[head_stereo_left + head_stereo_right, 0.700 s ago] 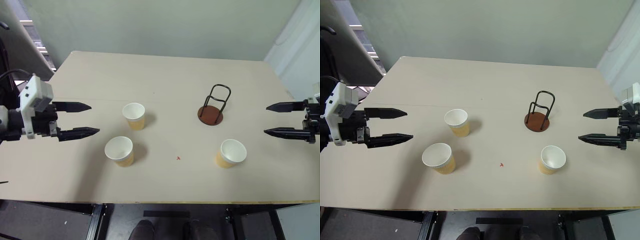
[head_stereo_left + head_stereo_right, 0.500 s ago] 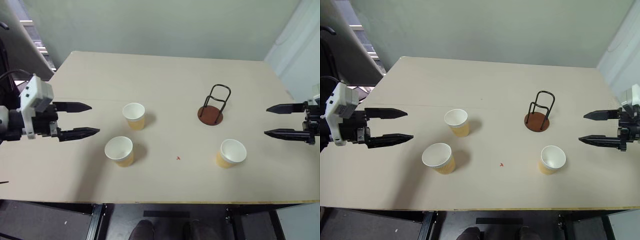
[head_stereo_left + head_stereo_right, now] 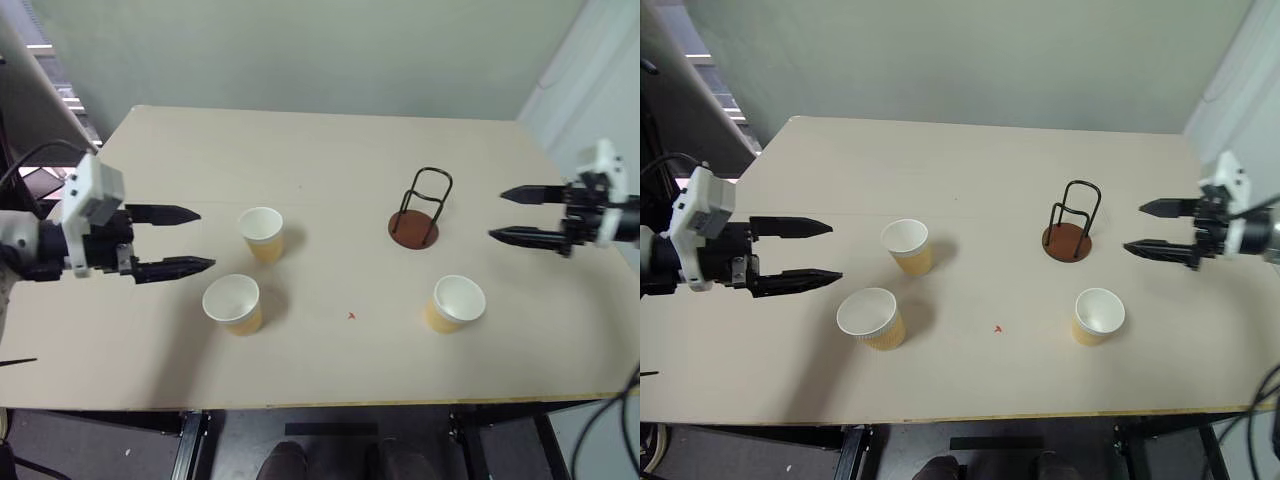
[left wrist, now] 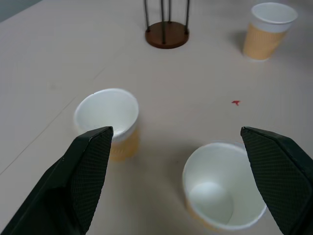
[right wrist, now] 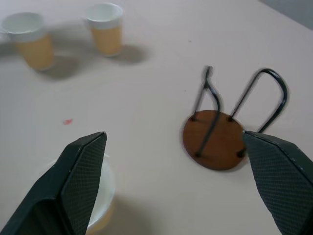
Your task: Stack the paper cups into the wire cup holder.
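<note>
The wire cup holder [image 3: 415,210] stands upright on its round brown base, right of the table's [image 3: 330,370] middle, loops rising straight up. Three paper cups stand mouth-up: two [image 3: 261,234] [image 3: 232,303] on the left, one [image 3: 456,303] near the holder. The left gripper [image 3: 200,239] and right gripper [image 3: 497,214] hover with fingers spread, holding nothing.

Place: a robot test room or lab, not a home.
Surface [image 3: 330,150]: plain pale board on a dark metal frame, bare apart from a few props and a small red mark [image 3: 351,316].
Walls: blank grey-green wall [image 3: 300,50] behind, no decoration.
Edges: loose black cables [image 3: 30,160] at the left side.
</note>
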You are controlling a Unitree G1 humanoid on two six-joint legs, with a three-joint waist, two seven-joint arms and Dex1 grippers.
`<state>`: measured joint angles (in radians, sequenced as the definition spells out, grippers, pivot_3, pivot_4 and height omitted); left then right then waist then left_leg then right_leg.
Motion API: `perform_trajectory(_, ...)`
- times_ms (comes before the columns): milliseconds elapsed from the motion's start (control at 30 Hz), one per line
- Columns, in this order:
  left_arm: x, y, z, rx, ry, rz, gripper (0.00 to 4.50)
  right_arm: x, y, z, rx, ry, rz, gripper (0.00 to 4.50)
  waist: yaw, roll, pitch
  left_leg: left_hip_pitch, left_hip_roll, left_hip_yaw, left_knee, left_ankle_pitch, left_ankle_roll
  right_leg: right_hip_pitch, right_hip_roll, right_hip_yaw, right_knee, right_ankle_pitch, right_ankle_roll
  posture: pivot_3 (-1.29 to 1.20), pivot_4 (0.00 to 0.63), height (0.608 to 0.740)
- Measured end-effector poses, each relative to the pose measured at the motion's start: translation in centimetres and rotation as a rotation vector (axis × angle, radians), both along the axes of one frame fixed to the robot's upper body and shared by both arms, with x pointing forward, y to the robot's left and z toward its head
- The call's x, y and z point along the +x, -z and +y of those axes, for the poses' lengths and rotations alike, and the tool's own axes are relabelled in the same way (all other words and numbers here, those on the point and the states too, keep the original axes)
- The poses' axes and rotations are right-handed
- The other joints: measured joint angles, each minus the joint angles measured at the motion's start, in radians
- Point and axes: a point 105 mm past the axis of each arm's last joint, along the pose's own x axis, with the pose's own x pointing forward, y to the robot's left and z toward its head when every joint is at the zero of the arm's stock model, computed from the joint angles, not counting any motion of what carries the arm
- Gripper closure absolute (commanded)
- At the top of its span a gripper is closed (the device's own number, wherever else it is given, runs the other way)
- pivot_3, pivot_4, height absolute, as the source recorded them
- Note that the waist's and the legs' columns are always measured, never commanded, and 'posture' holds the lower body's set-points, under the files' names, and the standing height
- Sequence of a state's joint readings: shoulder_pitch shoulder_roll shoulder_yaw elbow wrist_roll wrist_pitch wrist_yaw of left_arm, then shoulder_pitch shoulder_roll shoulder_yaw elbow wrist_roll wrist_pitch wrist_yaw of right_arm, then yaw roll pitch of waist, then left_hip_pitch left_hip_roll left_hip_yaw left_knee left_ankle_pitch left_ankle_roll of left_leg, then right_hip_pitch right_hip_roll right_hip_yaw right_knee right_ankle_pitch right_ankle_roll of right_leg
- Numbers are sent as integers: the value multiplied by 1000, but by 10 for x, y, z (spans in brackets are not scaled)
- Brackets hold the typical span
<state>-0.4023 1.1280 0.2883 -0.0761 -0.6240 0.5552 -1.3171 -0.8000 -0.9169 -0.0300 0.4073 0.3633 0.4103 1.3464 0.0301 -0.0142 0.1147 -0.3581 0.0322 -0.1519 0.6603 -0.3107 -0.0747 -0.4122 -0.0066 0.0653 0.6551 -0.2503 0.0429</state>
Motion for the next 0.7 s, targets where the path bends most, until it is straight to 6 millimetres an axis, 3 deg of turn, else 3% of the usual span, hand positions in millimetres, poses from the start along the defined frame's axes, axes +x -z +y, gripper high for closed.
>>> perform_trajectory(300,-7,-2,-30,-11,86,-8,30,48,28,26,-23,51,12,0,6,0,0,-6,0,-2,2,0,0,-3,-1,-2,6,0,0,0,150,740)
perform_trajectory(600,-14,-3,-38,-24,90,-7,30,64,45,30,-41,100,23,0,10,1,0,-7,0,-2,2,0,-1,-4,-1,-2,6,0,0,0,150,740)
perform_trajectory(700,-15,-4,-37,-36,79,-3,0,68,46,33,-40,108,18,588,10,1,0,-7,0,-2,2,0,-2,-4,-1,-2,5,0,0,0,150,740)
